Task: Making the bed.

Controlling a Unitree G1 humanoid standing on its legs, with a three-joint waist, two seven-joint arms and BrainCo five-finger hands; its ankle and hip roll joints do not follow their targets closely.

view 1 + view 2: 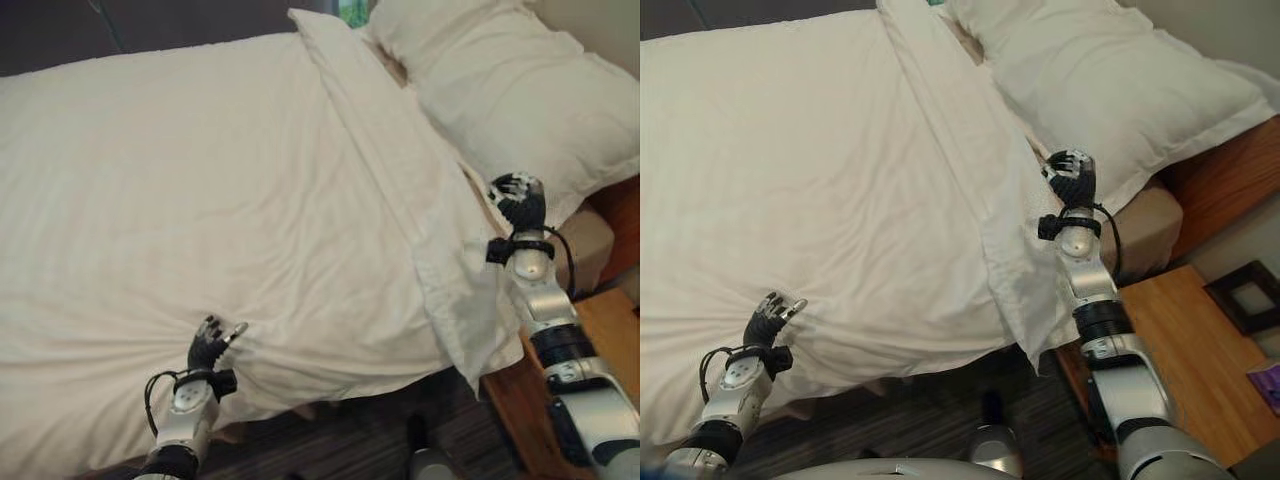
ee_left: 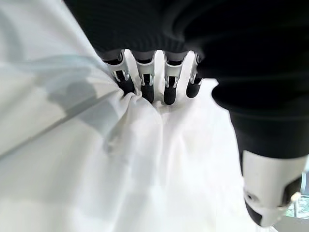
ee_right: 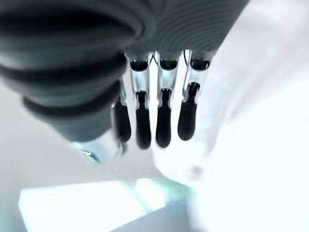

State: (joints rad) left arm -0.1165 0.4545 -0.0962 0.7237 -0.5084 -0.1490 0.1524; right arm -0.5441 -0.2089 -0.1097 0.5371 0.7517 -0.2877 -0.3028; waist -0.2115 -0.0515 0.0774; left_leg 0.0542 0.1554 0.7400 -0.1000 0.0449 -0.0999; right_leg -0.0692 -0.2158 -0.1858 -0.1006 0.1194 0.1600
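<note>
Left robot hand [image 1: 207, 347] rests open on duvet [image 1: 200, 180] at bed's near edge; right robot hand [image 1: 521, 201], fingers curled, grip unclear, by pillow [image 1: 500, 80]. Pull evenly, smooth wrinkles toward edge.

The duvet [image 1: 200, 200] runs past the left and lower edges of the left eye view. The pillow [image 1: 1110, 90] is cut off at the top edge, and its near corner lies behind the right hand [image 1: 1072, 180]. The bedside table [image 1: 1185, 350] is partly covered by the right arm. Whether the right hand grips anything cannot be determined.
</note>
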